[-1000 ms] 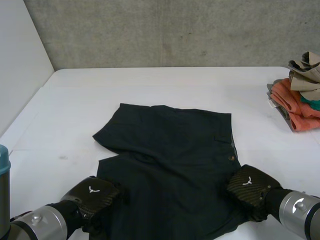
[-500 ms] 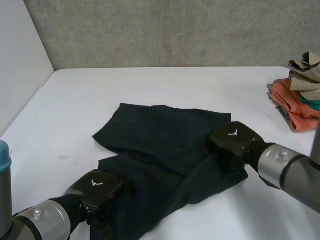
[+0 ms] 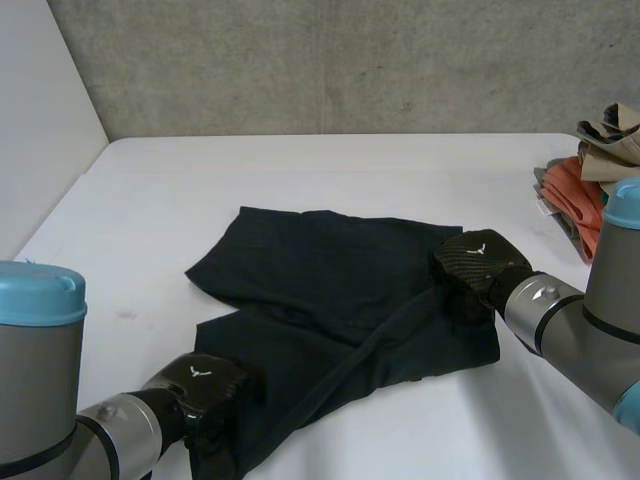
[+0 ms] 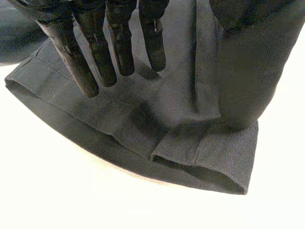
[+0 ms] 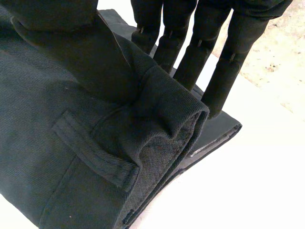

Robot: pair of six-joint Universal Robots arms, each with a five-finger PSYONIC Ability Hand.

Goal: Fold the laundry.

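Your right hand (image 3: pixel 478 265) pinches the waistband of the dark shorts (image 3: pixel 330 290) between thumb and straight fingers; your left hand (image 3: pixel 205 385) rests straight-fingered on a leg hem.

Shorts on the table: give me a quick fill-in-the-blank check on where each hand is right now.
1. The right hand pinches the shorts at the ____, next to a belt loop.
2. The left hand is at the ____ of one leg.
3. The pile of clothes sits at the white table's far ____ edge.
Missing words: waistband; hem; right.
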